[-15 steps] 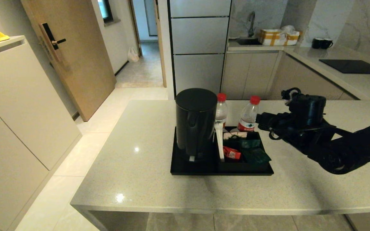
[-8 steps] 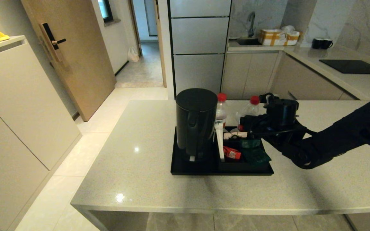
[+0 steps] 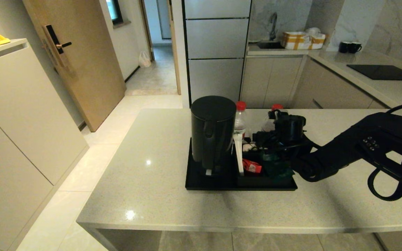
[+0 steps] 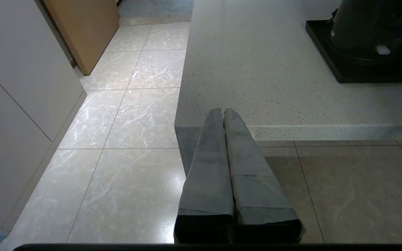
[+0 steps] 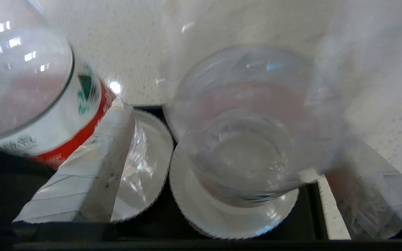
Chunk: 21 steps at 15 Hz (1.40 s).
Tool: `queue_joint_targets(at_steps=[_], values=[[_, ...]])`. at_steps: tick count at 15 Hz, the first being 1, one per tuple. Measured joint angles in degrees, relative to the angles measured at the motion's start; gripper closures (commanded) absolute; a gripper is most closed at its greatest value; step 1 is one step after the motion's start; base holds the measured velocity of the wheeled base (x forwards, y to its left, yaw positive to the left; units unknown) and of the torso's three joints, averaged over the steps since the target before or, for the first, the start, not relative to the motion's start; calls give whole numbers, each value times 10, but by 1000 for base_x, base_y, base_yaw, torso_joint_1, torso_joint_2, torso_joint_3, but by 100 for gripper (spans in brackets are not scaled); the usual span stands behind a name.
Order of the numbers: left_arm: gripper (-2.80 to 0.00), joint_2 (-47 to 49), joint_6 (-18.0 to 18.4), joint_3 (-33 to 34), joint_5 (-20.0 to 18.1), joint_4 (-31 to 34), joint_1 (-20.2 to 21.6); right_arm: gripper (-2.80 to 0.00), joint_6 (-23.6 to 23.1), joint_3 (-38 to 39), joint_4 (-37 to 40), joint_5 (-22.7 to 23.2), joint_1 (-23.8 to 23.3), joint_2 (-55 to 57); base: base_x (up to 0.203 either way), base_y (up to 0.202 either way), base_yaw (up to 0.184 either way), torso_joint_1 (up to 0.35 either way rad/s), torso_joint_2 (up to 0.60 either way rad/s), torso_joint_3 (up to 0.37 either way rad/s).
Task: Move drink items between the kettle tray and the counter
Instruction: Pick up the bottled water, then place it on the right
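1. Kettle (image 3: 213,134) is stood on the left half of the kettle tray (image 3: 201,183), which lies near the middle of the counter (image 3: 145,195); a wide strip of bare stone is left between the tray's left rim and the counter's left edge.
2. Parked below the counter's front edge, the left gripper (image 4: 223,115) is seen with its fingers pressed together.
3. Along the tray's far edge, two water bottles are stood close together; the left bottle (image 5: 30,101) could be knocked over by the finger (image 5: 86,167) wedged between them.
4. Either side of the right bottle (image 5: 246,139), the right gripper (image 5: 218,164) is held with fingers spread, not yet clamped; a slip is judged possible on the smooth plastic.
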Motion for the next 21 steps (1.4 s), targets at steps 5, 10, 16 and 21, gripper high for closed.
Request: queue_joint_targets(at_steps=[5,10,16,21], values=[[0,0,0,0,0,0,0,0,0,-2,0,-3,0,6,0,0,0,0,0,0],[0,0,0,0,0,0,0,0,1,2,6,-3,-3,-17,0,0,0,0,0,0],[0,0,0,0,0,0,0,0,5,10,7,-4,-25,-81,0,0,0,0,0,0],[0,0,0,0,0,0,0,0,0,-28,19,-35,-68,-77,0,0,0,0,0,0]])
